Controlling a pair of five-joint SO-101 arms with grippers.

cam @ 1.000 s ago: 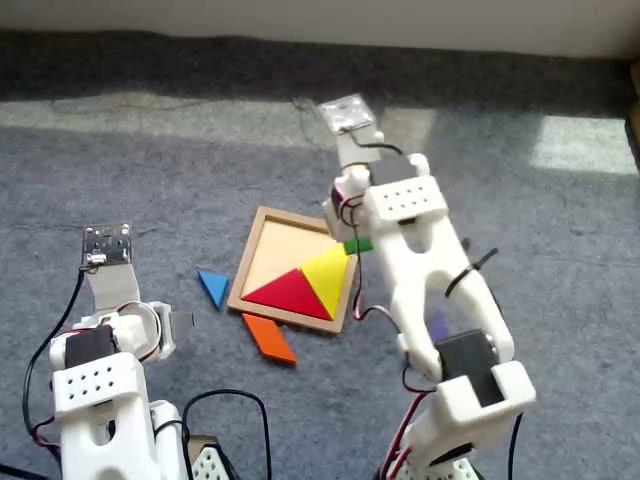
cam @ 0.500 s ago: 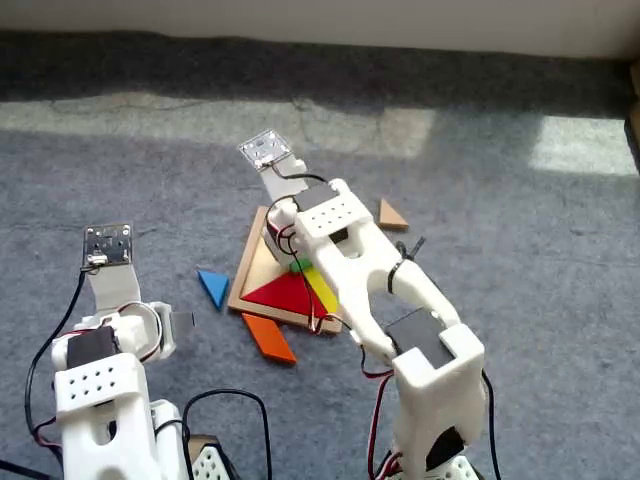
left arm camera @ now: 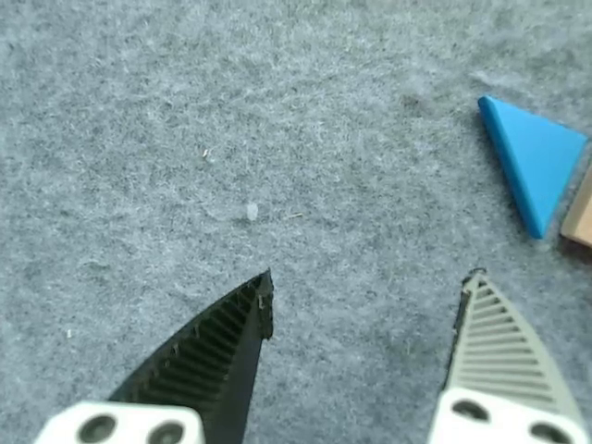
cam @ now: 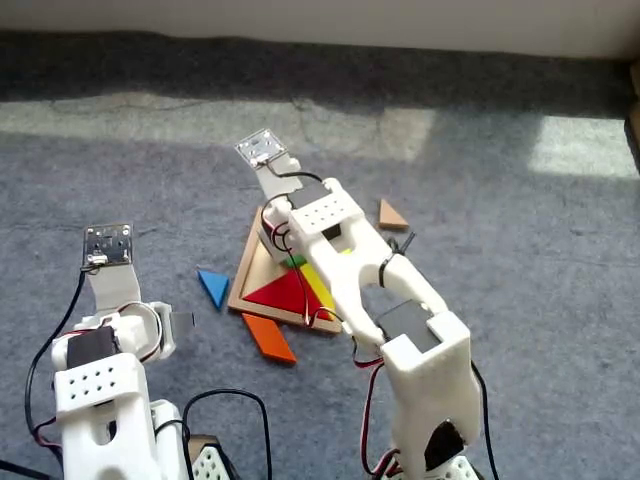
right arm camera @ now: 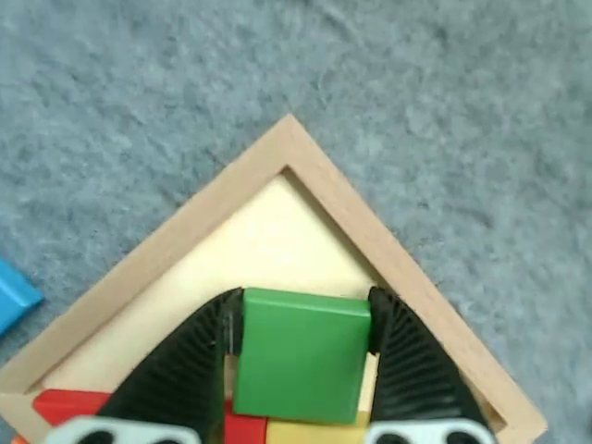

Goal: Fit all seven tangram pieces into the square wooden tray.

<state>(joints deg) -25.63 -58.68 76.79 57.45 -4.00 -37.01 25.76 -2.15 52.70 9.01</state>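
Note:
The square wooden tray [cam: 246,268] lies mid-table with a red triangle [cam: 280,294] and a yellow triangle [cam: 322,284] in it. My right gripper [right arm camera: 301,314] is shut on a green square piece [right arm camera: 298,351], held over the tray's middle; the green piece [cam: 296,262] peeks out under the right arm. A blue triangle [cam: 213,287] lies left of the tray, an orange parallelogram [cam: 268,338] in front of it, a tan triangle [cam: 391,214] to its right. My left gripper [left arm camera: 365,287] is open over bare carpet, the blue triangle [left arm camera: 535,159] beyond its fingertips.
Grey carpet covers the table. The right arm [cam: 370,280] stretches across the tray's right side. The left arm [cam: 105,330] stands at the front left. A sunlit strip [cam: 420,130] crosses the back of the carpet.
The right arm has swung left from the tray's right edge to over the tray, carrying the green square. That uncovered the tan triangle. The left arm has kept still.

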